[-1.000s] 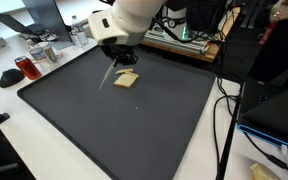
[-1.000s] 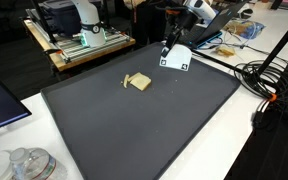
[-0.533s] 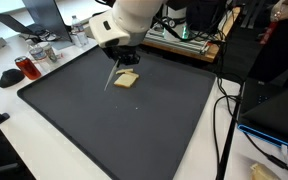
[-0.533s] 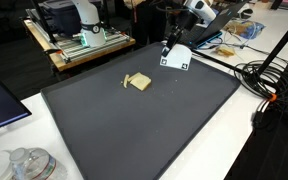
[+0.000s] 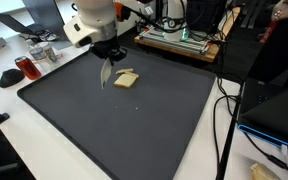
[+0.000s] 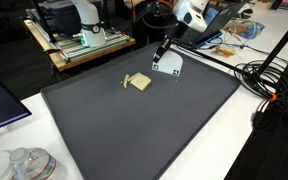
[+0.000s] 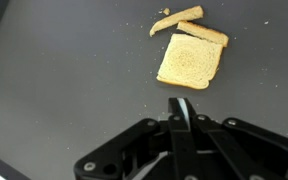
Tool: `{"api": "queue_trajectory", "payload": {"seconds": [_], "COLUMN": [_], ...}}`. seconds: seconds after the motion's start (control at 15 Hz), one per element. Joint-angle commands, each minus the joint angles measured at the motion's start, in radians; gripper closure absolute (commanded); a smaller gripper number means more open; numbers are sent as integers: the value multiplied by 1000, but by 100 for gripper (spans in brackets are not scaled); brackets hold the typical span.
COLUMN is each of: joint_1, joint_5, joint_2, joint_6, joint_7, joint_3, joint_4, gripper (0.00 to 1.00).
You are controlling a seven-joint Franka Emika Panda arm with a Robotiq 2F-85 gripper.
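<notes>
The gripper (image 5: 108,52) is clamped on a thin blade-like tool (image 5: 106,73) that hangs slanting down toward the black mat (image 5: 134,130); whether its tip touches the mat cannot be told. In an exterior view the toast slice (image 5: 126,78) lies flat at the far side of the mat, just right of the tool's tip. In the wrist view the slice sits straight ahead of the closed jaws, apart from them, with a crust strip (image 7: 177,19) beyond it, its long axis running across.
</notes>
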Motion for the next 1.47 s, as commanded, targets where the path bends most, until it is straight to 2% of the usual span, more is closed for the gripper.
{"api": "queue_trajectory", "payload": {"seconds": [0.0,0.73,1.0,1.4], "joint_1": [-66,-258,-311,-347], "joint_5": [111,381,490,576], "joint_2": [11,-15,-65,-174], "joint_6": [1,72,206,387], "joint_7": [-126,-305,-338,-383], "joint_3": [4,-16,-19,-34], "joint_4": [7,-81,-186,-369], "gripper": [99,99,99,99]}}
